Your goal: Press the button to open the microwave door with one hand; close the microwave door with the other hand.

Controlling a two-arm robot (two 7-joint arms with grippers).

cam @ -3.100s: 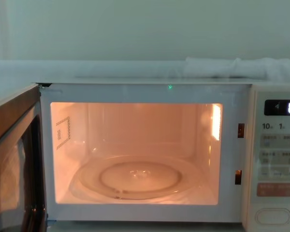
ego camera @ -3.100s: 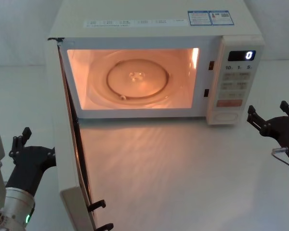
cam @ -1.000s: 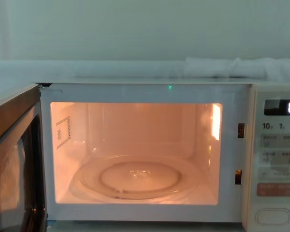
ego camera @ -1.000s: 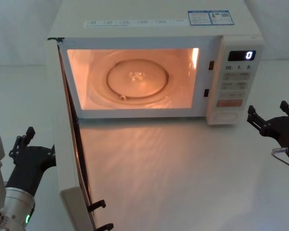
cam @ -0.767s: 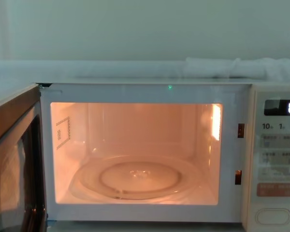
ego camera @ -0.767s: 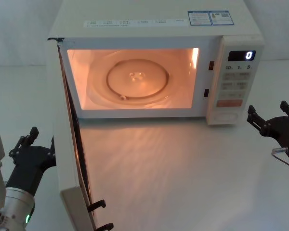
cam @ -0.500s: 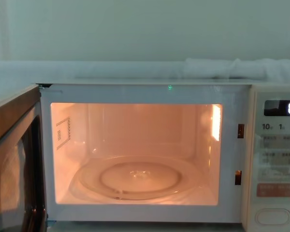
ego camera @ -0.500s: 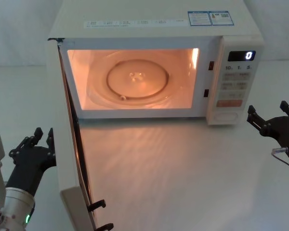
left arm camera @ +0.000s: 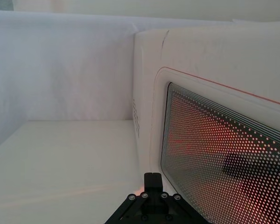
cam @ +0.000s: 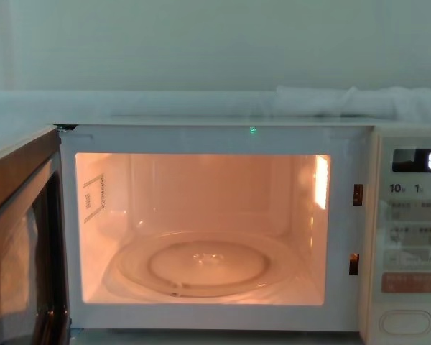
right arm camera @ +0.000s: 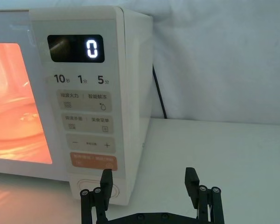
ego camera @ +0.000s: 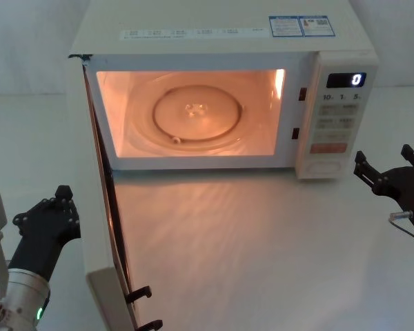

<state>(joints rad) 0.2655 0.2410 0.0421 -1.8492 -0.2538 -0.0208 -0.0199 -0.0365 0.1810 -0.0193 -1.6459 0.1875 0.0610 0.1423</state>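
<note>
- Two grippers: the left gripper (ego camera: pixel 55 207), fingers drawn together, sits beside the outer face of the wide-open microwave door (ego camera: pixel 90 207), apparently to push it shut.
- The right gripper (ego camera: pixel 392 172), fingers spread wide, idles near the desk's right edge, just off the button (ego camera: pixel 326 166).

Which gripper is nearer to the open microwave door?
Left. The left gripper sits right beside the outer face of the microwave door; the right gripper hangs far across, in front of the control panel.

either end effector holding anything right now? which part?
Nothing is held. The left end effector, fingers shut, sits at the outer face of the open microwave door. The right end effector hangs open, short of the button.
</note>
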